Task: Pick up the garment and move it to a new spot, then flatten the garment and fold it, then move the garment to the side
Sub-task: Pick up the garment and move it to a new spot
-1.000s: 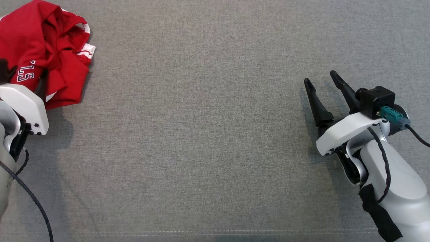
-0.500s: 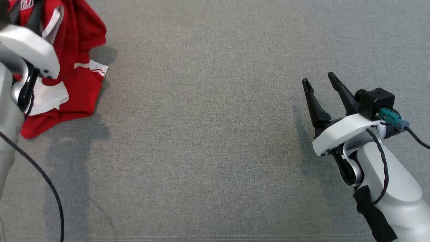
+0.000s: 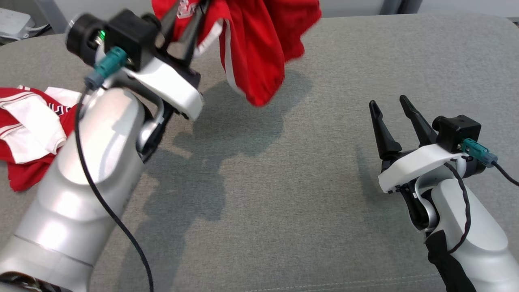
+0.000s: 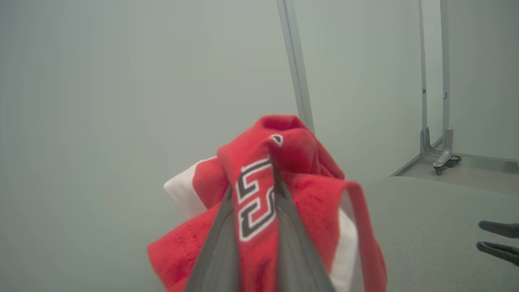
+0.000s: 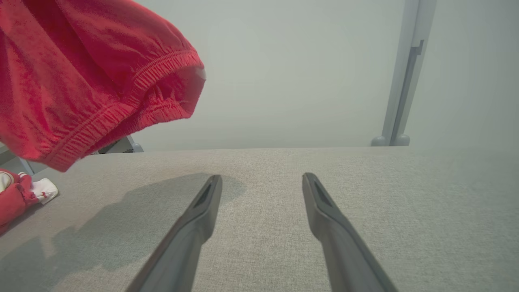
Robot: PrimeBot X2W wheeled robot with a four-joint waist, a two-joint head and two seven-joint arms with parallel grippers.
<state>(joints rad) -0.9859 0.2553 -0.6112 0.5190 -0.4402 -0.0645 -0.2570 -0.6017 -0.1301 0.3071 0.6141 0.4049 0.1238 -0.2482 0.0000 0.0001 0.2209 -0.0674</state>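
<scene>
The garment (image 3: 259, 48), red with white trim and dark lettering, hangs in the air over the far middle of the grey padded surface (image 3: 284, 182). My left gripper (image 3: 188, 16) is shut on a bunched fold of it. In the left wrist view the two fingers of that gripper (image 4: 253, 178) pinch the lettered fold of the garment (image 4: 308, 194). A hanging red hem of the garment (image 5: 81, 81) fills the upper left of the right wrist view. My right gripper (image 3: 388, 102) stands open at the right, low over the surface and holding nothing; between its spread fingers (image 5: 262, 178) lies bare grey cloth.
A second red and white piece of clothing (image 3: 28, 134) lies crumpled at the left edge of the surface, also visible as that same heap (image 5: 16, 194). The surface's far edge runs along the top. A wheeled metal frame (image 4: 444, 158) stands behind it.
My left gripper has shut on the garment, lifted it off the surface and carried it right toward the middle. The head camera has tilted up. The right arm has risen a little.
</scene>
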